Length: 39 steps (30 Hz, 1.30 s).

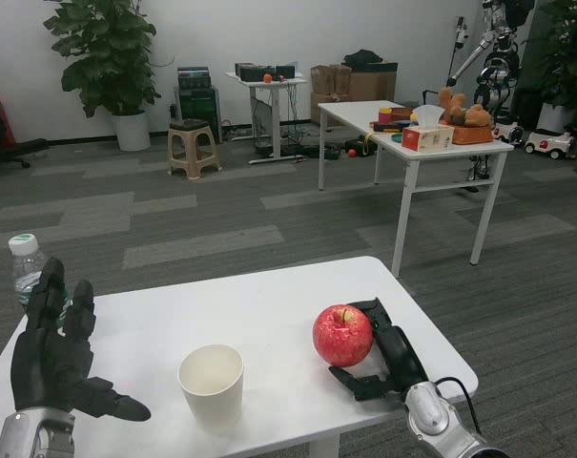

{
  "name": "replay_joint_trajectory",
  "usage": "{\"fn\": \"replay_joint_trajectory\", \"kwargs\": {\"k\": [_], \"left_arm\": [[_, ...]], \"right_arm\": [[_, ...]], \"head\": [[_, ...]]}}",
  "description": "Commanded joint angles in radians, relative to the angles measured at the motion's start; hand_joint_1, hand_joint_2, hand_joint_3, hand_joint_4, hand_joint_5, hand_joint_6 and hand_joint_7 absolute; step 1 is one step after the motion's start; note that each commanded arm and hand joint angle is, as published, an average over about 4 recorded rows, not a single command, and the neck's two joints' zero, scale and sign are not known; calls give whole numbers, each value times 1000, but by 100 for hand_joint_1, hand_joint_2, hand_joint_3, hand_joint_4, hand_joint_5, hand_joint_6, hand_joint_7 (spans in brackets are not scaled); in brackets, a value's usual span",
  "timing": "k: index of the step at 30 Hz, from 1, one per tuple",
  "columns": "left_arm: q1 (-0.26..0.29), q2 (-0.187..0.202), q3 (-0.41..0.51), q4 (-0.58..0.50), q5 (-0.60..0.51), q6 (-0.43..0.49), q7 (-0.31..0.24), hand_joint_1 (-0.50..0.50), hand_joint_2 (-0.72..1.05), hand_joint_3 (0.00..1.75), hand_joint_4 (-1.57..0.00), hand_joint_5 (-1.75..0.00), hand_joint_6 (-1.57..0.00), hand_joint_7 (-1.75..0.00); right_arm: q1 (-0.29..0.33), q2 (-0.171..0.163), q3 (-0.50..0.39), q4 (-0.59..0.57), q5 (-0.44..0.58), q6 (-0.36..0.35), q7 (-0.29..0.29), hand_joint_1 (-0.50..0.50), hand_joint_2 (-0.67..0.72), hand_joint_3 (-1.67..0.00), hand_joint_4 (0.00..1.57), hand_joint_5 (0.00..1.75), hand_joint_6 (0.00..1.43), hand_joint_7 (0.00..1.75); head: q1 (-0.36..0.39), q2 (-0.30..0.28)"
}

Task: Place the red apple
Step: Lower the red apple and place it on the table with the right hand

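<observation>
No legible text, label or number on anything in view

A large open room that looks like a robotics lab or office workspace. Grey patterned carpet tiles are covering the floor, and plain white walls are closing off the back. A second white metal-legged table is standing further in, carrying a tissue box, soft toys and small coloured items. A small white desk by the wall is holding black electronic equipment, with brown cardboard boxes beside it. A tall leafy potted plant, a beige plastic stool and another humanoid robot are standing around.
</observation>
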Motion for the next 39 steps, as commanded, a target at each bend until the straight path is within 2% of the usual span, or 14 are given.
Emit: {"fn": "replay_joint_trajectory", "kwargs": {"k": [1, 5, 11, 14, 18, 21, 28, 31, 34, 36, 39], "left_arm": [[5, 7, 3, 4, -5, -9, -3, -48, -55, 9, 0, -10, 0, 0], [5, 7, 3, 4, -5, -9, -3, -48, -55, 9, 0, -8, 0, 0], [5, 7, 3, 4, -5, -8, -3, -48, -55, 9, 0, -10, 0, 0], [5, 7, 3, 4, -5, -9, -3, -48, -55, 9, 0, -10, 0, 0], [5, 7, 3, 4, -5, -9, -3, -48, -55, 9, 0, -10, 0, 0], [5, 7, 3, 4, -5, -9, -3, -48, -55, 9, 0, -3, 0, 0], [5, 7, 3, 4, -5, -8, -3, -48, -55, 9, 0, -8, 0, 0], [5, 7, 3, 4, -5, -9, -3, -48, -55, 7, 0, -8, 0, 0], [5, 7, 3, 4, -5, -9, -3, -48, -55, 9, 0, -5, 0, 0], [5, 7, 3, 4, -5, -9, -3, -48, -55, 9, 0, -3, 0, 0], [5, 7, 3, 4, -5, -9, -3, -48, -55, 9, 0, -10, 0, 0]], "right_arm": [[10, 1, 2, 17, -10, 23, 9, -33, -60, -115, 0, 48, 3, 93], [10, 0, 2, 17, -10, 22, 14, -33, -54, -119, 0, 46, 0, 87], [10, -1, 2, 17, -10, 23, 25, -38, -54, -127, 0, 46, 0, 77], [10, -2, 2, 17, -10, 23, 30, -38, -54, -127, 0, 39, 0, 77], [10, -2, 2, 17, -10, 23, 32, -38, -54, -127, 0, 39, 0, 77], [10, -2, 2, 17, -8, 23, 33, -38, -54, -127, 0, 39, 0, 77], [10, -2, 2, 20, -7, 23, 34, -38, -54, -127, 0, 39, 0, 75], [10, -2, 2, 20, -7, 23, 36, -41, -54, -127, 0, 39, 1, 77], [10, -5, 2, 20, -10, 23, 39, -42, -54, -125, 0, 46, 3, 77], [9, -12, 2, 18, -14, 22, 39, -42, -54, -121, 0, 53, 4, 84], [7, -25, -4, 11, -33, 19, 39, -42, -54, -113, 0, 75, 15, 106]], "head": [[-1, -2], [-1, -3], [-2, -8], [-2, -10], [-2, -14], [-2, -13], [-2, -13], [-2, -13], [0, -17], [-1, -17], [-1, -15]]}}
